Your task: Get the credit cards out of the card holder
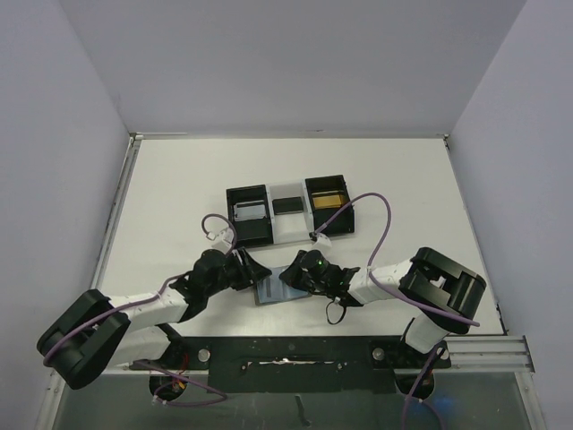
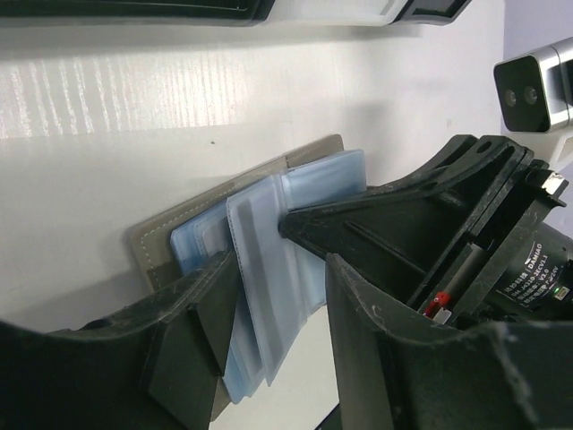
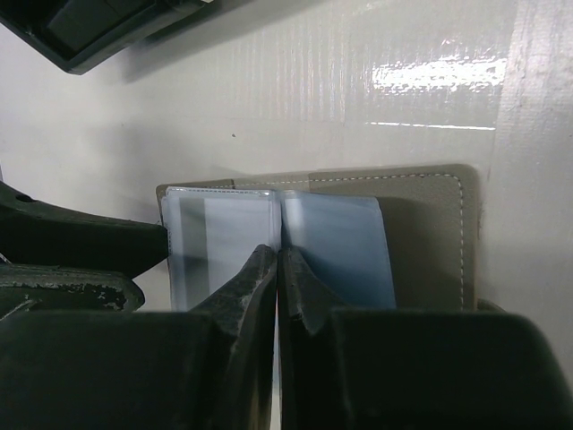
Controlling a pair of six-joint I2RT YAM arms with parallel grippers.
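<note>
1. The right gripper [image 3: 278, 257] has its jaws pressed tight together, tips planted on the centre fold of the clear sleeves [image 3: 336, 242]. I cannot tell whether a leaf is nipped between them.
2. The left gripper [image 2: 279, 305] has its jaws about half apart, straddling the sleeves that stand up from the fold. One finger [image 2: 192, 349] lies against the stack. The other is clear of it, with white surface showing in the gap.
3. The card holder [image 3: 430, 233] lies open, grey cover flat on the table [image 1: 179, 179]. It sits on the arm-base side of the tray [image 1: 265, 235], near the tray's middle compartment.
4. Both grippers meet over it, on that same side of the tray.
5. The tray has 3 compartments. The middle one holds a black card [image 1: 287, 205] and the right one a gold card [image 1: 327, 200].
</note>
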